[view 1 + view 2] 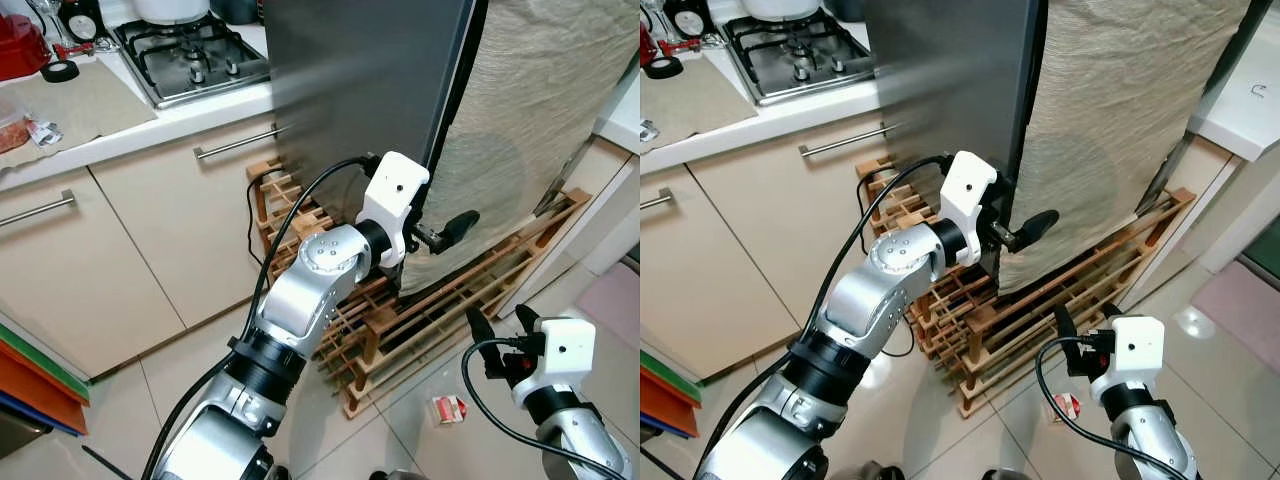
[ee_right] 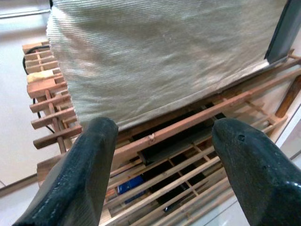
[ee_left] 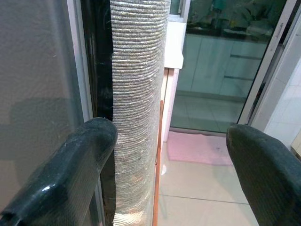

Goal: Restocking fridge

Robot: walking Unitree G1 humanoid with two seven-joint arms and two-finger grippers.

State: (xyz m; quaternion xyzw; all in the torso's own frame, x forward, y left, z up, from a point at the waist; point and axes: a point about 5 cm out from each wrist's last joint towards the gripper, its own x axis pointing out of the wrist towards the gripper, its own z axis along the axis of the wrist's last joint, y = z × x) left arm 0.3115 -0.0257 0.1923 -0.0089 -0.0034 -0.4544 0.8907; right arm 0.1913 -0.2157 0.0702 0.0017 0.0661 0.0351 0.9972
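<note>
At the fridge (image 1: 370, 80) door edge, left gripper (image 1: 437, 236), jaws spread wide.

stove (image 1: 190, 55) above cabinet drawers (image 1: 120, 240)

even indoor light, sharp frames; glare on floor tiles (image 1: 1193, 321); soft shadows.

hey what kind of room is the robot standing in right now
Most likely a home kitchen: a gas hob is set into a countertop above cream cabinets, and a tall grey fridge stands beside them on a tiled floor.
</note>
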